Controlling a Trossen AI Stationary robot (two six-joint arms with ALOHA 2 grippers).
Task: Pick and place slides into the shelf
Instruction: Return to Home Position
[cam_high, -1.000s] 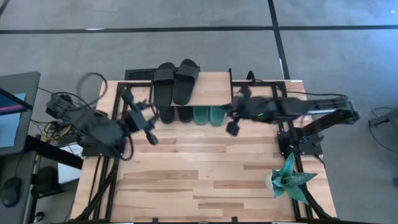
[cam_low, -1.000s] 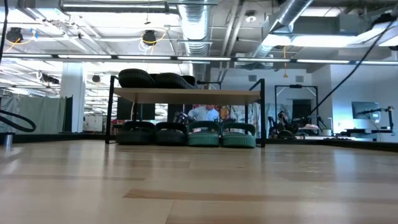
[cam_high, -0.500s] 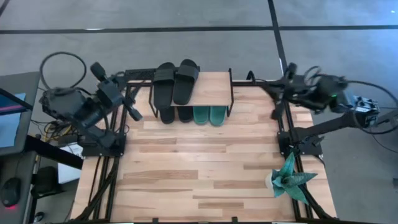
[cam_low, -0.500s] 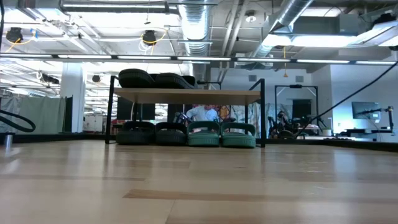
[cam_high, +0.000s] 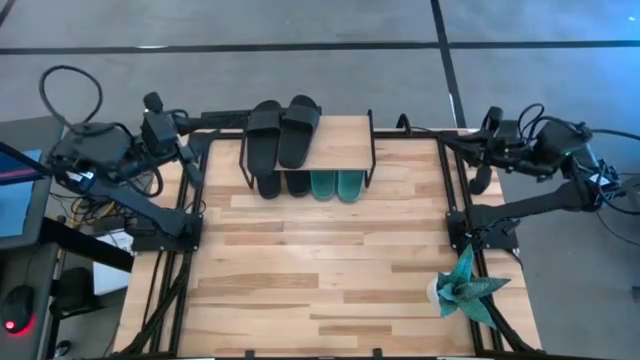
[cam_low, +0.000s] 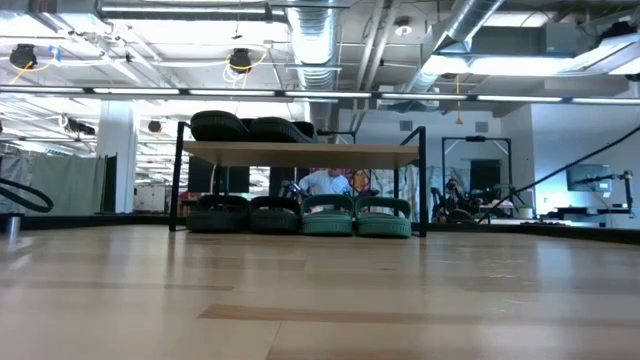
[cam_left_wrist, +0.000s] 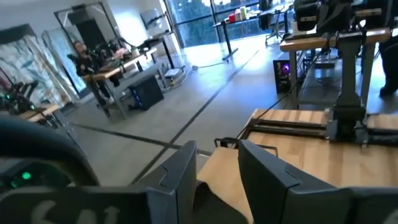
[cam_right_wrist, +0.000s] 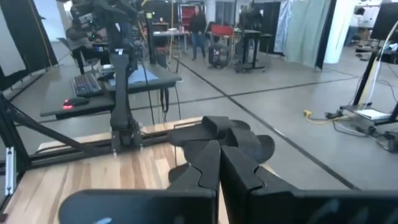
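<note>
The shelf stands at the table's far edge. Two black slides lie side by side on its plank top. Beneath it, two more black slides and two teal slides rest on the tabletop in a row. My left gripper hangs open over the table's far left corner, with nothing between its fingers. My right gripper is shut and empty, over the table's far right corner. Neither shows in the low view.
A spiky teal paper plant stands at the near right corner. Bare wooden tabletop stretches in front of the shelf. A person shows beyond the shelf in the low view. A desk with a monitor sits left of the table.
Both grippers have drawn back from the shelf and risen. The left has gone toward the table's far left corner, the right toward the far right corner. The slides and the shelf have stayed where they were.
</note>
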